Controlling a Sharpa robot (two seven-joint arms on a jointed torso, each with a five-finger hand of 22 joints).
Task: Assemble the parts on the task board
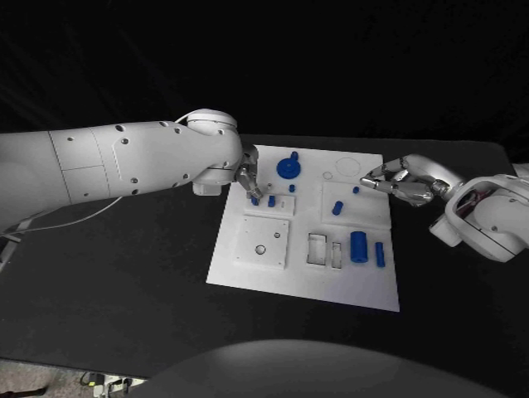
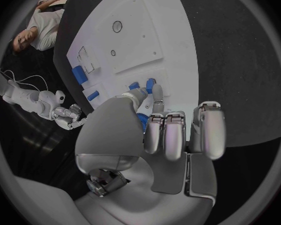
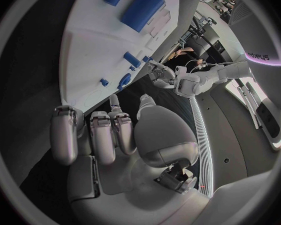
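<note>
Left robot hand (image 1: pixel 248 179) over blue peg (image 1: pixel 272 201)

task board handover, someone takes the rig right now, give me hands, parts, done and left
Left robot hand: at the task board's far left corner, fingers down on small blue pegs; whether it grips one, cannot tell.
Right robot hand: at the far right edge, holding nothing visible.
Parts: blue disc at the far edge, large blue cylinder and slim piece near right.
Done: unclear. Left: most parts look unassembled.
</note>
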